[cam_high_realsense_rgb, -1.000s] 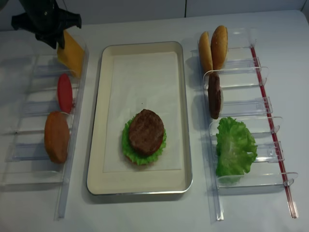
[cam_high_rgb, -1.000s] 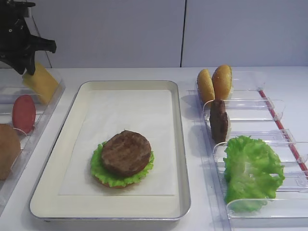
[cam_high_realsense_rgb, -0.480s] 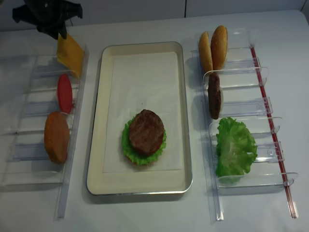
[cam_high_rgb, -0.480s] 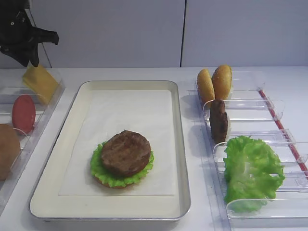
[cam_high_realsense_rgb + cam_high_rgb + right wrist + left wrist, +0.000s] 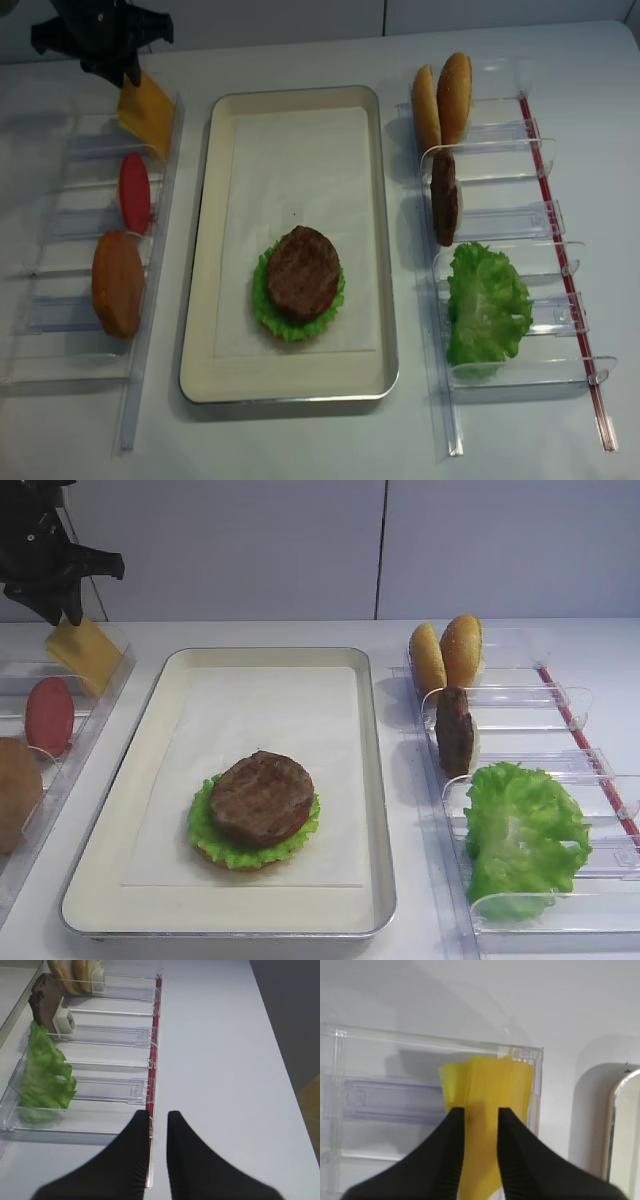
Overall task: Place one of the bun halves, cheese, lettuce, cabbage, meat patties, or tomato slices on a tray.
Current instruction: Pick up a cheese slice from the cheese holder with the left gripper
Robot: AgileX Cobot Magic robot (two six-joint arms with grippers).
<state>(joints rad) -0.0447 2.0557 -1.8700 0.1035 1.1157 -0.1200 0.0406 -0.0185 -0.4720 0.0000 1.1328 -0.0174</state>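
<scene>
Two yellow cheese point(image 5: 88, 652) point(image 5: 147, 108) point(image 5: 492, 1080) slices lean in the far left bin. My left gripper point(image 5: 60, 615) point(image 5: 118, 75) point(image 5: 480, 1110) pinches them by the top edge, and cheese shows between its fingers. On the cream tray point(image 5: 160, 710) point(image 5: 200, 250) a meat patty point(image 5: 262, 795) point(image 5: 302, 272) lies on lettuce point(image 5: 205, 830) and a bun. My right gripper point(image 5: 157, 1112) hovers over the white table beside the right bins, its jaws slightly apart with nothing between them. No cabbage is in view.
The left bins hold a tomato slice point(image 5: 49, 715) point(image 5: 134, 192) and a bun half point(image 5: 15, 790) point(image 5: 118, 283). In the right bins stand two bun halves point(image 5: 447, 652) point(image 5: 70, 972), a patty point(image 5: 455, 730) point(image 5: 443, 198) and loose lettuce point(image 5: 520, 830) point(image 5: 45, 1075).
My left gripper is still at the top of the cheese, which stays leaning in its bin. Nothing else has moved.
</scene>
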